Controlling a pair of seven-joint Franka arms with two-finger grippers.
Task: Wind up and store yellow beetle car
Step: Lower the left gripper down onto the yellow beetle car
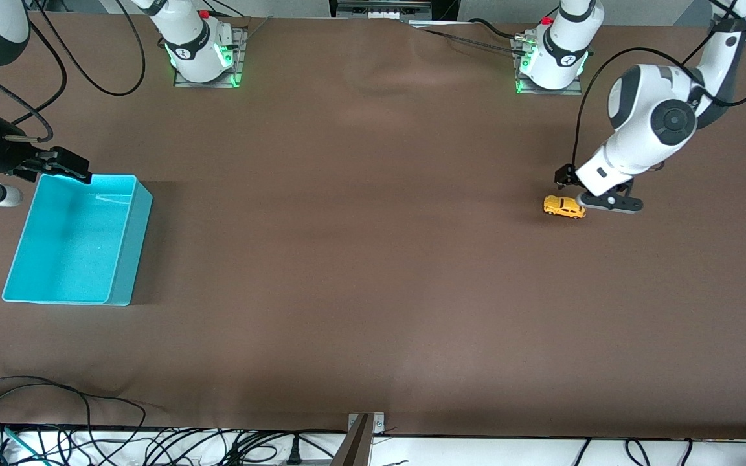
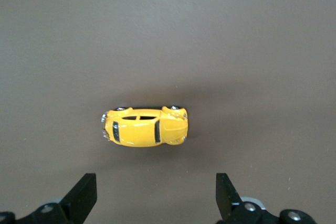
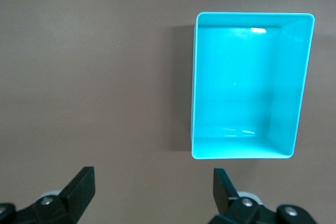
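Nearest the front camera, cables [image 1: 56,440] lie along the edge of the brown bench [image 1: 373,291]. Farther in, toward the right arm's end, a turquoise bin [image 1: 124,243] stands upright with nothing showing inside it.

Farther from the camera than most of the bin, toward the left arm's end, the yellow beetle car [image 1: 564,207] sits on its wheels on the bare bench, well apart from the bin. In the left wrist view the yellow beetle car [image 2: 144,127] shows its roof and dark windows.

The left gripper [image 1: 596,197] hangs just beside the car and well above the bench, its fingers [image 2: 84,195] spread wide and holding nothing; the car lies clear of both tips.

The right gripper [image 1: 65,165] hovers high above the bin's rim on the edge farthest from the camera. In the right wrist view its fingers [image 3: 81,187] stand wide apart and empty, with the turquoise bin [image 3: 286,87] below them.
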